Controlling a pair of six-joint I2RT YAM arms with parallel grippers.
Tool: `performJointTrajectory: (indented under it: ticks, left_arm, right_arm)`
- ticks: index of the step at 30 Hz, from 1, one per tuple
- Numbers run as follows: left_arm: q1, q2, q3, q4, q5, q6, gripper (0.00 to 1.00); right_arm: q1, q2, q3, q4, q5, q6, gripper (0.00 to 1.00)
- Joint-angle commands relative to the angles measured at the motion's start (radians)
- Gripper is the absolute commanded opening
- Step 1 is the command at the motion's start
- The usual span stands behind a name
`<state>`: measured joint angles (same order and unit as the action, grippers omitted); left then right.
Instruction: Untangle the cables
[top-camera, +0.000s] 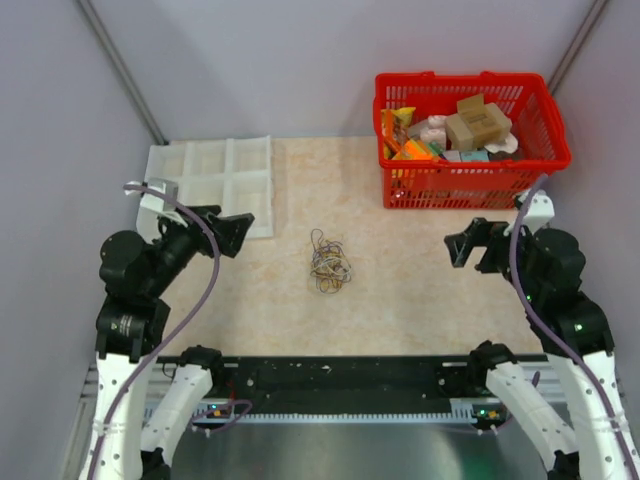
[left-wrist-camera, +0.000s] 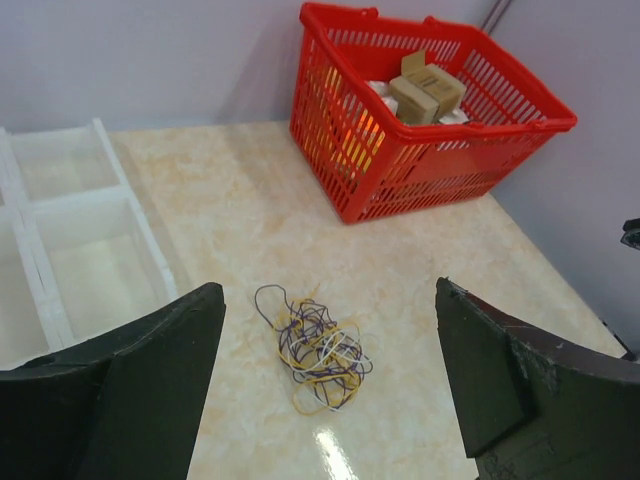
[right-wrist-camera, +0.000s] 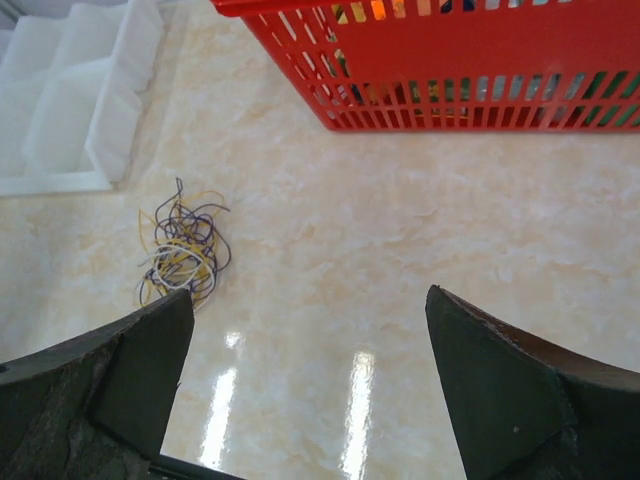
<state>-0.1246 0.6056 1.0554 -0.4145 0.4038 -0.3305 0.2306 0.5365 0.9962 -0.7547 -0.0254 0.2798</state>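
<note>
Left gripper (top-camera: 228, 233): jaws spread wide, holding nothing. Right gripper (top-camera: 468, 243): jaws also wide, empty. Cables (top-camera: 329, 263) lie in one tangle on the table (top-camera: 410, 290) between both grippers, touching neither. They are straight ahead of left gripper, ahead-left of right gripper.

Cables (right-wrist-camera: 182, 250) tangled on table — gripper (right-wrist-camera: 305, 385) spread wide.

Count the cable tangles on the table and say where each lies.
1: the cables lie in one tangle mid-table, between the left gripper and right gripper; none seen elsewhere.
</note>
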Motion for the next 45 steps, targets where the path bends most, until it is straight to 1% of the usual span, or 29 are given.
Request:
performJointTrajectory:
  ticks: [1,4,5,6,8,9,10,11,14,16,18,20,22,23,24,25,27,28,30,31,33,35,37,40,43,44,45]
  left_arm:
    - [-0.001,-0.003,-0.037,0.008,0.029,-0.030,0.90]
    - [-0.001,0.002,-0.067,0.034,0.070,-0.057,0.91]
    - [-0.001,0.005,-0.077,0.043,0.081,-0.070,0.91]
    - [-0.001,0.009,-0.087,0.052,0.093,-0.080,0.91]
    - [-0.001,0.017,-0.104,0.065,0.112,-0.091,0.91]
    - [-0.001,0.022,-0.110,0.065,0.113,-0.091,0.91]
    - [-0.001,0.023,-0.115,0.062,0.109,-0.091,0.91]
    - [-0.001,0.028,-0.118,0.059,0.106,-0.088,0.91]
    - [-0.001,0.034,-0.136,0.045,0.112,-0.084,0.91]
    - [-0.001,0.036,-0.158,0.045,0.125,-0.090,0.91]
    - [-0.001,0.039,-0.188,0.043,0.145,-0.107,0.91]
    - [-0.001,0.043,-0.222,0.060,0.171,-0.136,0.90]
    - [-0.001,0.059,-0.257,0.091,0.223,-0.163,0.90]
    - [-0.003,0.071,-0.280,0.117,0.257,-0.165,0.89]
    - [-0.010,0.088,-0.287,0.123,0.285,-0.154,0.87]
    - [-0.032,0.108,-0.281,0.108,0.285,-0.128,0.86]
    - [-0.084,0.144,-0.252,0.044,0.226,-0.078,0.86]
    - [-0.114,0.169,-0.235,0.025,0.193,-0.067,0.86]
    - [-0.176,0.209,-0.227,0.022,0.179,-0.079,0.86]
    - [-0.208,0.232,-0.229,0.037,0.170,-0.087,0.86]
    - [-0.288,0.259,-0.245,0.086,0.127,-0.125,0.78]
    - [-0.375,0.250,-0.280,0.144,0.040,-0.151,0.74]
    - [-0.437,0.224,-0.331,0.235,-0.008,-0.189,0.73]
    - [-0.443,0.212,-0.417,0.357,0.003,-0.284,0.73]
    - [-0.443,0.236,-0.469,0.443,0.026,-0.344,0.71]
    - [-0.443,0.243,-0.477,0.456,0.023,-0.358,0.70]
    - [-0.443,0.246,-0.489,0.463,0.015,-0.370,0.69]
  right_arm:
    - [-0.010,0.103,0.013,0.057,-0.091,0.035,0.99]
    - [-0.001,0.190,-0.010,0.141,-0.227,0.093,0.99]
    - [0.042,0.242,-0.010,0.164,-0.222,0.126,0.99]
    - [0.123,0.310,0.008,0.152,-0.134,0.130,0.99]
    - [0.424,0.434,0.059,0.129,0.136,0.087,0.99]
    - [0.529,0.491,0.083,0.130,0.225,0.073,0.99]
    - [0.605,0.558,0.110,0.140,0.260,0.070,0.99]
    - [0.633,0.622,0.133,0.146,0.248,0.079,0.99]
    - [0.639,0.743,0.170,0.199,0.122,0.104,0.99]
    - [0.639,0.764,0.138,0.297,0.044,0.091,0.99]
    - [0.638,0.758,0.089,0.401,0.032,0.085,0.99]
    - [0.629,0.764,0.068,0.451,0.030,0.079,0.99]
    - [0.602,0.786,0.067,0.466,0.035,0.082,0.95]
    - [0.577,0.796,0.058,0.475,0.032,0.091,0.91]
    - [0.550,0.813,0.052,0.485,0.004,0.104,0.85]
    - [0.520,0.827,0.051,0.488,-0.033,0.114,0.79]
    - [0.483,0.841,0.030,0.515,-0.071,0.118,0.73]
    - [0.483,0.846,0.015,0.546,-0.068,0.102,0.71]
    - [0.481,0.859,0.007,0.558,-0.077,0.069,0.66]
    - [0.481,0.875,0.009,0.566,-0.090,0.058,0.63]
    - [0.481,0.899,0.013,0.574,-0.114,0.050,0.57]
    - [0.481,0.925,0.006,0.598,-0.162,0.062,0.54]
    - [0.481,0.947,0.002,0.612,-0.153,0.071,0.56]
    - [0.480,0.985,0.002,0.635,-0.154,0.065,0.58]
    - [0.480,1.054,0.022,0.669,-0.214,0.064,0.56]
    - [0.480,1.077,0.030,0.669,-0.212,0.062,0.51]
    - [0.480,1.088,0.036,0.669,-0.202,0.056,0.41]
